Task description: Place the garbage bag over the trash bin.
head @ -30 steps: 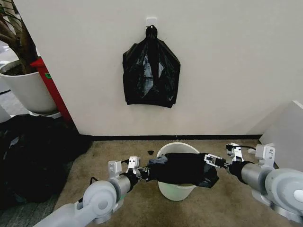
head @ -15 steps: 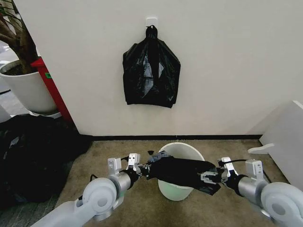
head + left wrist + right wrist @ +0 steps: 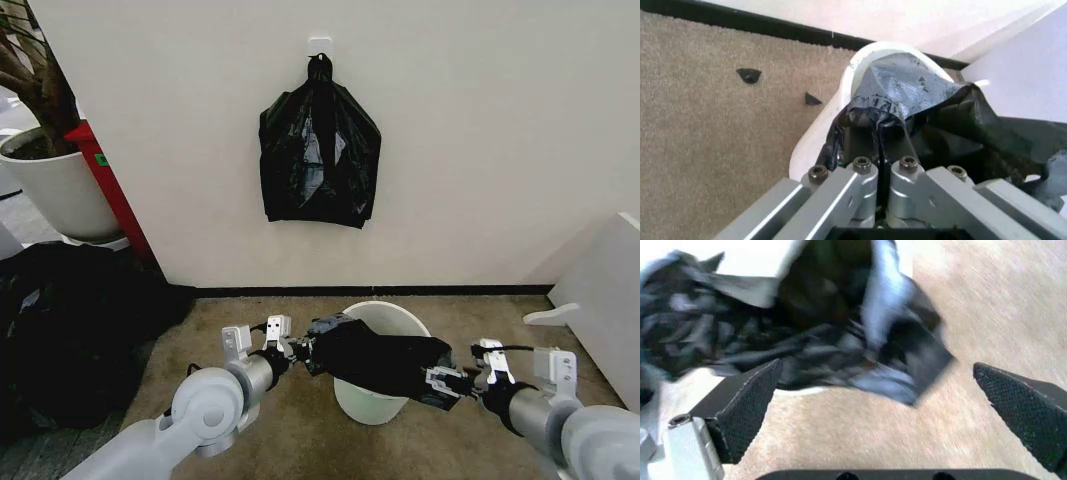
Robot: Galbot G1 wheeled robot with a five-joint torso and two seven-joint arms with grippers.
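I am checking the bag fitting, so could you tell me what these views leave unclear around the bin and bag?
- Inside of the trash bin: covered by the garbage bag in the head view.
- Bag's mouth: lost in blurred folds, right wrist view, beyond the open right gripper.
- Bag corner held by the left gripper: hidden between shut fingers.

I see my right gripper [image 3: 900,405] with its jaws spread wide: one textured black finger pad [image 3: 747,405] on one side, the other at the opposite edge. Between their tips is a loose corner of the bag, above bare beige carpet [image 3: 973,305]. Just beyond the fingertips the garbage bag [image 3: 827,335] sits as a crumpled black mass, one loose flap hanging down into the gap between my fingers without touching either pad. Past the bag, a pale stretch of the trash bin [image 3: 753,260] shows, its rim partly covered by plastic.
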